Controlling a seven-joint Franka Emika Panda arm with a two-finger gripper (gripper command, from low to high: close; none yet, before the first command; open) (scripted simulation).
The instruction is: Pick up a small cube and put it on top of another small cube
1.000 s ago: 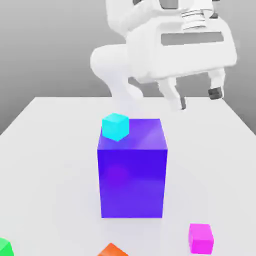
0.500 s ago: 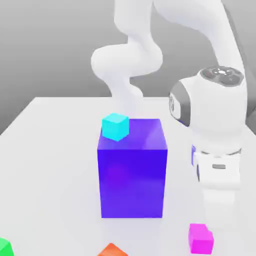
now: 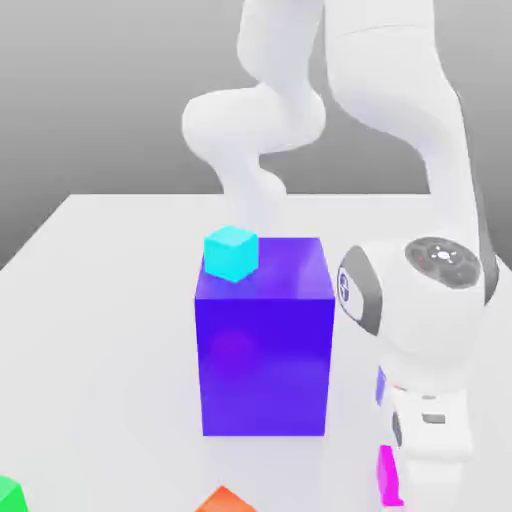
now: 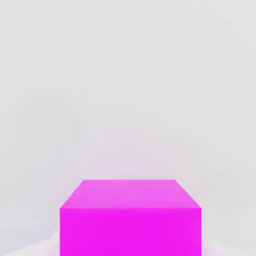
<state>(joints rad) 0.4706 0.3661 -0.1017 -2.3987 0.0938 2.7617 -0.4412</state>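
Note:
The small magenta cube (image 3: 388, 475) rests on the white table (image 3: 100, 330) near the front, at the exterior view's right. Most of it is hidden behind my gripper (image 3: 432, 462), which has come down right over it; just a pink sliver shows beside the hand. In the hand view the magenta cube (image 4: 130, 220) looms large and close, sitting flat on the table. A small cyan cube (image 3: 231, 253) stands on the top back corner of the big blue-violet block (image 3: 264, 350).
The big blue-violet block stands tall in the middle, just to the left of my arm in the exterior view. A green cube (image 3: 8, 495) and an orange cube (image 3: 225, 501) peek in at the front edge.
My hand has dropped from high above the block down to the table at the magenta cube, now covering most of it. The cubes have not moved.

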